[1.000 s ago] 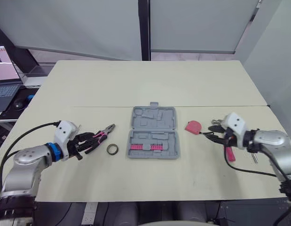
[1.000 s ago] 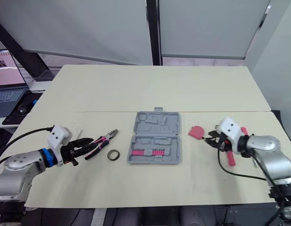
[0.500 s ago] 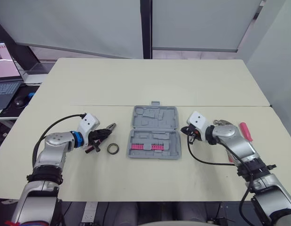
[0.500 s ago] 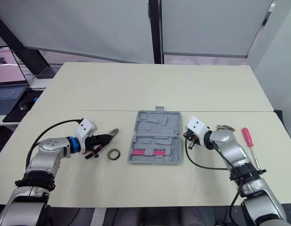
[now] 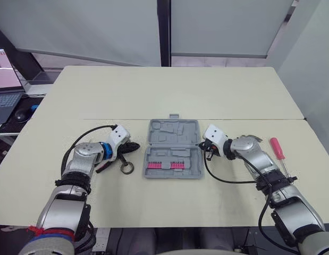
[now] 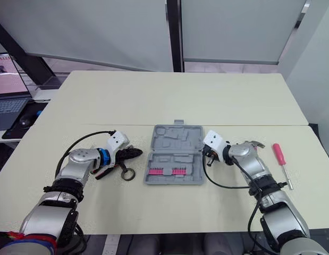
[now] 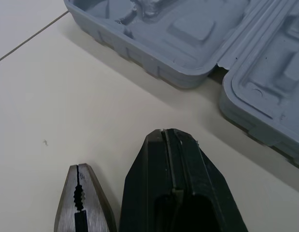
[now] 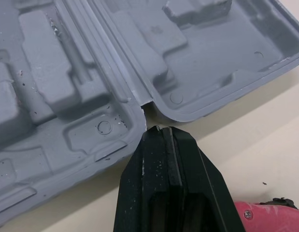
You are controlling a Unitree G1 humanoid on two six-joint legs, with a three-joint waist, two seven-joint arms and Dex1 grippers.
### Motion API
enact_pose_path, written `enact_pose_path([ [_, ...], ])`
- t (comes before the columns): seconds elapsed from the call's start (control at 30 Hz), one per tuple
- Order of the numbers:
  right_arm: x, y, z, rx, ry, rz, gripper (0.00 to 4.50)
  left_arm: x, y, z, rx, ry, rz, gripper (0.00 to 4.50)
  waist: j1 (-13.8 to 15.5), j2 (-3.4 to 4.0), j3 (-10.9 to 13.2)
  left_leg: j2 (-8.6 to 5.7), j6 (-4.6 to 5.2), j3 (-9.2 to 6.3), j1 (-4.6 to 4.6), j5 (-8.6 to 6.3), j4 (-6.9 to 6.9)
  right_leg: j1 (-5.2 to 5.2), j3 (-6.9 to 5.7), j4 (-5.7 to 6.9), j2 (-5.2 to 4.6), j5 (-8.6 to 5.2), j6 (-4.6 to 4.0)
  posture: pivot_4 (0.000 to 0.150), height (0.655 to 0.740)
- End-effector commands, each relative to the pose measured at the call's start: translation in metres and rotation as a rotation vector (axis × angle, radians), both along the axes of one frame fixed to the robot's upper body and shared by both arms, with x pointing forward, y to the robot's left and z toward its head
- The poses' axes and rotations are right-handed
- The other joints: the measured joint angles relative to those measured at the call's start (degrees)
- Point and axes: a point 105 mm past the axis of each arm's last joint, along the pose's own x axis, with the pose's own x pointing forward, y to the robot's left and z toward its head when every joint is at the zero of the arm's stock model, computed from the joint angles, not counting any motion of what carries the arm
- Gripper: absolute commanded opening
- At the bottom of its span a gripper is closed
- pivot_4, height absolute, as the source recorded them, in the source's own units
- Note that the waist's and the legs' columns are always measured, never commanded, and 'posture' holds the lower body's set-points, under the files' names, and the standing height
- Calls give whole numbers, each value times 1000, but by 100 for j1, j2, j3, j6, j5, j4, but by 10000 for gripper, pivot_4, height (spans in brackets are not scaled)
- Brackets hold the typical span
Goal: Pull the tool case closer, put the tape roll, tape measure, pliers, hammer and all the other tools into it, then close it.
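The grey tool case point(image 5: 173, 148) lies open in the middle of the table, a row of pink bits in its near half. My left gripper point(image 5: 135, 147) is shut and empty just left of the case, above the pliers point(image 6: 103, 172), whose metal nose point(image 7: 81, 205) lies beside its fingers point(image 7: 176, 179). The tape roll point(image 5: 126, 169) sits just in front of them. My right gripper point(image 5: 204, 147) is shut, its tip touching the case's right edge at the hinge point(image 8: 144, 108). The pink tape measure point(image 8: 263, 217) lies right beside it. The hammer point(image 5: 252, 138) lies behind my right forearm.
A red-handled screwdriver point(image 5: 275, 147) lies to the right of the right arm, near the table's right edge. A laptop point(image 5: 5, 90) and a mouse point(image 5: 19, 114) sit on a side desk at the far left. The far half of the table point(image 5: 169, 90) is bare.
Both grippers have moved inward to the case's two sides. The left one slid right along the pliers; the right one went left past the tape measure. The camera view has barely shifted.
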Motion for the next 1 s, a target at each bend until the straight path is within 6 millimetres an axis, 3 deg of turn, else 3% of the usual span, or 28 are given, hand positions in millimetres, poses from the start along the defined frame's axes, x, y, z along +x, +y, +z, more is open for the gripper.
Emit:
enact_pose_path([
  [0.03,4,8,10,6,-36,32,214,6,-3,4,17,-29,1,0,-1,0,0,0,0,-1,0,0,0,0,0,2,0,0,0,1500,7400],
  [0.47,4,12,9,7,-20,52,214,12,-28,-4,7,-25,-25,0,-17,0,0,-2,-1,-4,2,2,10,-3,0,25,0,0,0,1500,7400],
  [1.0,-8,14,10,25,0,67,214,-15,-49,-13,-26,70,-192,0,-33,0,0,-3,-1,-6,2,2,9,-1,0,25,0,0,0,1500,7400],
])
